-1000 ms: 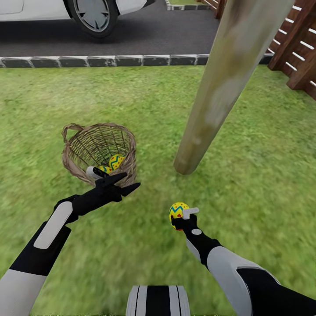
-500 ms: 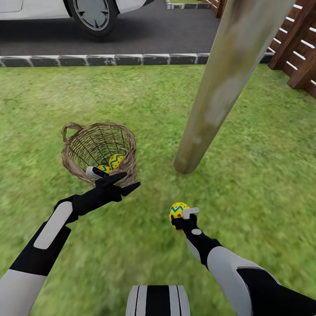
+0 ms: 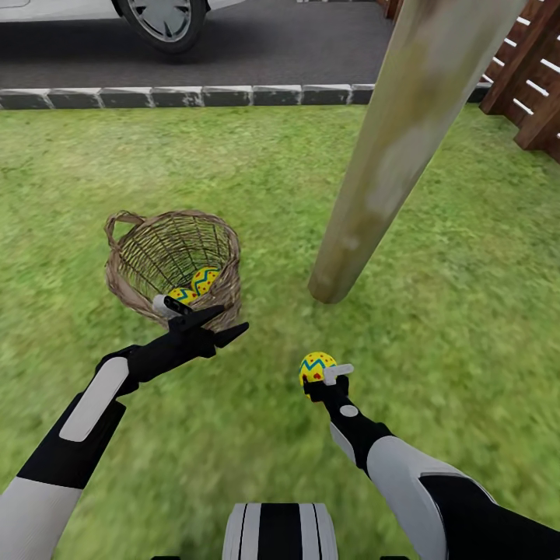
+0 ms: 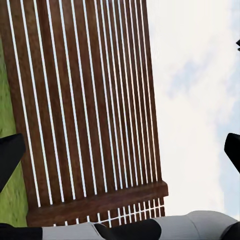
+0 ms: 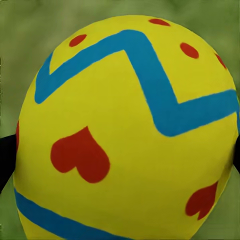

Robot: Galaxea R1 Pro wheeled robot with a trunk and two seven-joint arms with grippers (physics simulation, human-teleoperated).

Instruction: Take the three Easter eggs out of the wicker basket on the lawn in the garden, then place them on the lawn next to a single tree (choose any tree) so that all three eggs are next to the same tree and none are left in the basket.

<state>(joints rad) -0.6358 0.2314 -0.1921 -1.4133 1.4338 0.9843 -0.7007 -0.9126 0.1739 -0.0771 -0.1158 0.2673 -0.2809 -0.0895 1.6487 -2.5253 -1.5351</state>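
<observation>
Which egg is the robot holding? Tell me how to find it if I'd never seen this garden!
Start at the tall leaning tree on the lawn. Come from its foot toward the robot, and there is a yellow egg with a blue zigzag and red hearts, pinched in the right gripper. The other two eggs lie in the wicker basket; this one is out over the grass.
</observation>
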